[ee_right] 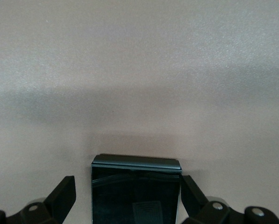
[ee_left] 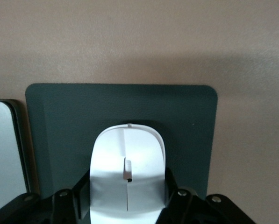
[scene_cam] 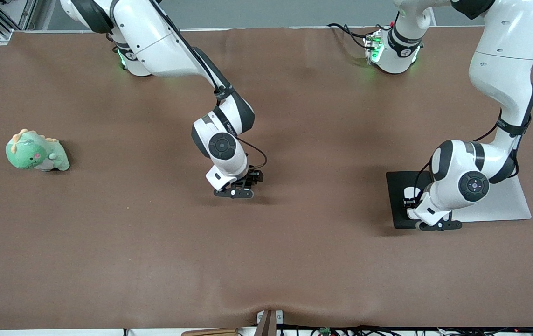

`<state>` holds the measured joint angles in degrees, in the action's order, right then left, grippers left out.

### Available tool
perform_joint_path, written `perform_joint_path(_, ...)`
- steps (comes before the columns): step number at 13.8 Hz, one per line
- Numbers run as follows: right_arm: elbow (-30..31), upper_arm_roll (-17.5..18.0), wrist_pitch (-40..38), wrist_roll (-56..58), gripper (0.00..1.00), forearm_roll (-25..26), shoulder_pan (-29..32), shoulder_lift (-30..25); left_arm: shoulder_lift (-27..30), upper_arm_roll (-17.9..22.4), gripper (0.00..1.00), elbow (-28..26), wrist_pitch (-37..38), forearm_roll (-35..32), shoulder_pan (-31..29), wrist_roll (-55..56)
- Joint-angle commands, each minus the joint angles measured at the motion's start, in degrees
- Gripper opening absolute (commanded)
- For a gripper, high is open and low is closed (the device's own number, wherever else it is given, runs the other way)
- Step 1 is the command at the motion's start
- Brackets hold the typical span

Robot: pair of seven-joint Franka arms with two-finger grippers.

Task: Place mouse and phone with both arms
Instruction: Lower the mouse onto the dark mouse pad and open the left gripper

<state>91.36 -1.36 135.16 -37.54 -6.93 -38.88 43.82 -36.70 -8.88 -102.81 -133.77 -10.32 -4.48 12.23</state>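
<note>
A brown table [scene_cam: 107, 242] fills the front view, with both white arms reaching down onto it. The right arm [scene_cam: 173, 51] comes from its base at 11 o'clock to the table's middle. The left arm [scene_cam: 504, 70] drops from 1 o'clock to the pads at 3 o'clock.

There, a pale grey slab [scene_cam: 504, 200] lies touching a dark mouse pad [scene_cam: 399, 196], the dark one toward the right arm's end. The left wrist view shows them side by side, the pad [ee_left: 176, 116] dark green with rounded corners, the slab [ee_left: 3, 149] glossy.

A green plush dinosaur [scene_cam: 37, 151] sits alone at 9 o'clock, well apart from both arms.

The left gripper [scene_cam: 439, 226] is low over the dark pad. From the front only a sliver of the white mouse [scene_cam: 410, 192] shows; the left wrist view has most of the mouse [ee_left: 127, 172], resting on the pad, with the fingers [ee_left: 81, 196] clamped against its sides.

The right gripper [scene_cam: 234, 192] is down at the table's centre. The front view hides the phone; the right wrist view shows the black phone [ee_right: 136, 191] lying on the table between spread fingers [ee_right: 64, 193], a gap on the left side only, nothing gripped.
</note>
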Motion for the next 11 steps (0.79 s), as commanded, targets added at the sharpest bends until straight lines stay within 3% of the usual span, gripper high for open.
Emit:
perform_joint_path(1,-0.04,-0.58,-0.24,-1.05,1.0,0.17,-0.58,0.31,1.9,-0.26,0.45,-2.3,-0.97,-1.46,-0.79,0.17)
perform_joint_path(3,-0.04,-0.58,-0.25,-1.14,1.0,0.17,-0.58,0.13,1.9,-0.26,0.57,-2.39,-0.97,-1.46,-0.79,0.17)
perform_joint_path(4,-0.04,-0.66,-0.25,-1.48,1.0,0.17,-0.49,0.04,1.9,-0.26,0.73,-2.39,-0.97,-1.37,-0.79,0.17)
perform_joint_path(5,-0.04,-0.66,-0.25,-2.01,1.0,0.17,-0.41,-0.05,1.9,-0.26,1.0,-2.31,-0.97,-1.28,-0.79,0.43)
perform_joint_path(9,0.05,-0.66,-0.16,-3.16,1.0,0.17,-0.85,0.31,5.05,-0.26,1.0,-0.82,0.08,-1.11,-0.71,1.04)
perform_joint_path(11,0.05,-0.66,-0.16,-3.42,1.0,0.17,-0.76,0.39,7.69,-0.26,1.0,2.85,4.54,-1.19,-0.62,0.96)
